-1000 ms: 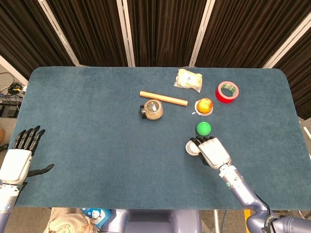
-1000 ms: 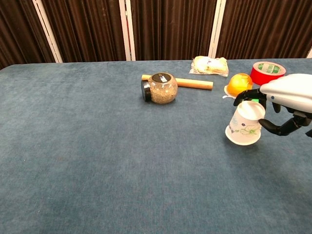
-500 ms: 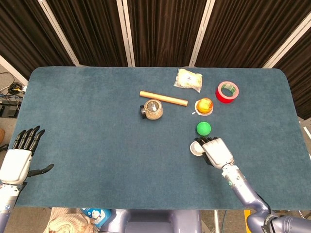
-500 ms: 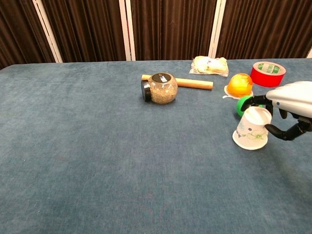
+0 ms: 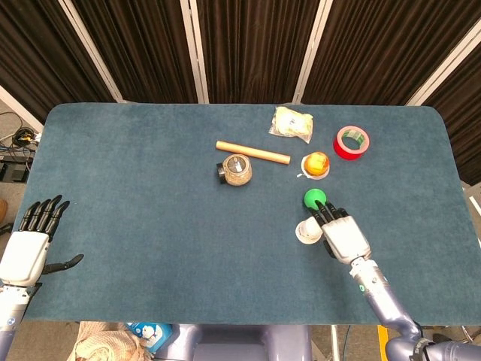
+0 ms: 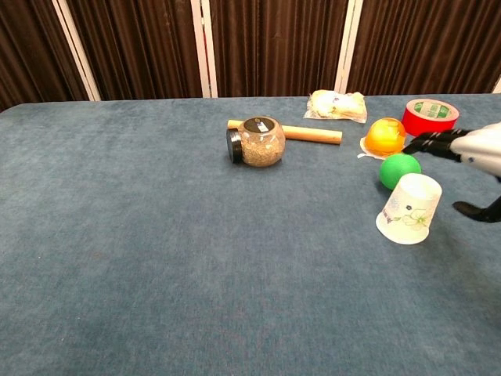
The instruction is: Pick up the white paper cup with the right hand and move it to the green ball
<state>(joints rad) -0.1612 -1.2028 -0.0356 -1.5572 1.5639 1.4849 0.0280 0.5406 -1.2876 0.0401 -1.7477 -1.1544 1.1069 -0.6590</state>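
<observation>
The white paper cup (image 6: pixel 410 208) stands upside down on the table, just in front of the green ball (image 6: pixel 400 170); from above the cup (image 5: pixel 307 232) is below-left of the ball (image 5: pixel 314 198). My right hand (image 5: pixel 342 232) hovers just right of the cup with fingers spread and nothing in it; its fingers (image 6: pixel 438 142) stretch above the table, apart from the cup. At the table's near left edge my left hand (image 5: pixel 30 244) stays open and empty.
An orange ball (image 5: pixel 316 163) on a white lid, a red tape roll (image 5: pixel 351 142), a wooden stick (image 5: pixel 252 153), a round jar (image 5: pixel 237 170) on its side and a wrapped packet (image 5: pixel 291 124) lie further back.
My right hand set the cup down beside the green ball, opened its fingers and drew off to the right. The left hand has not moved.
</observation>
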